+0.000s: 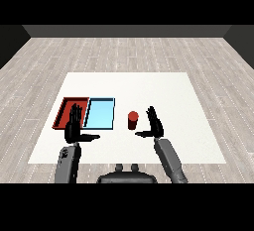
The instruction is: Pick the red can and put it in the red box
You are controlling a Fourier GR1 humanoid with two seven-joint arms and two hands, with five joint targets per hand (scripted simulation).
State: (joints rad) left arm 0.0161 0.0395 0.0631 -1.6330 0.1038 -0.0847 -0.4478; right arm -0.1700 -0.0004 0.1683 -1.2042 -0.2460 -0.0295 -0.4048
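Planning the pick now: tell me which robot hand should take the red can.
The right robot hand. It hangs open just right of the red can, thumb toward it. The left robot hand sits over the red tray, with the light blue tray between it and the can.

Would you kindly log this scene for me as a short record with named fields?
red can: upright on the white table, right of the trays
red tray: leftmost, partly hidden by the left hand
light blue tray: beside the red tray, on its right
left hand: open, holding nothing
right hand: open, just right of the can, not touching
task state: can not yet grasped
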